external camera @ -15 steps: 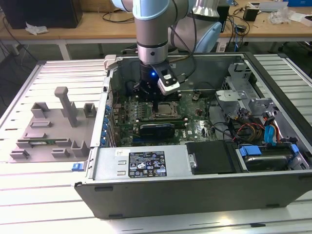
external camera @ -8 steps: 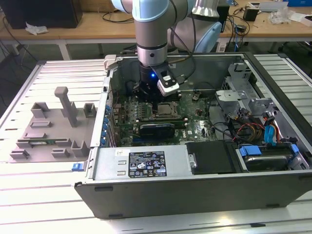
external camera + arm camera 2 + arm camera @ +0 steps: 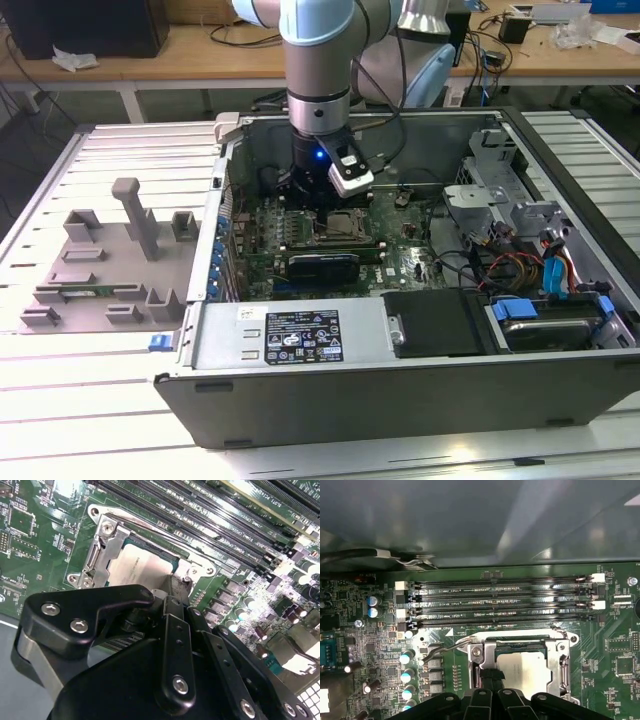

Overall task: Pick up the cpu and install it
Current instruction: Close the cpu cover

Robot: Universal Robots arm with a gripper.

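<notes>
We call it robotics lab or electronics workshop. We see robot arm (image 3: 318, 60) over opened computer case (image 3: 300, 400), bare motherboard (image 3: 415, 258) exposed, on white slatted table (image 3: 60, 420). Grey fixture tray (image 3: 95, 265) just beside case. Behind, we note wooden workbenches (image 3: 180, 55) strewn with cables (image 3: 470, 45) and small devices.

**Colours at the black gripper**

The gripper (image 3: 167, 597) is matt black, dotted with bright silver screw heads. At its tip, the cpu (image 3: 522, 667) shows a pale silver top inside a shiny silver socket frame (image 3: 563, 655). The motherboard (image 3: 615, 645) around it is green with fine pale tracing. Beyond the gripper run black memory slots (image 3: 505, 605) with white latches; beside it stand capacitors (image 3: 407, 657) with pale blue tops.
</notes>
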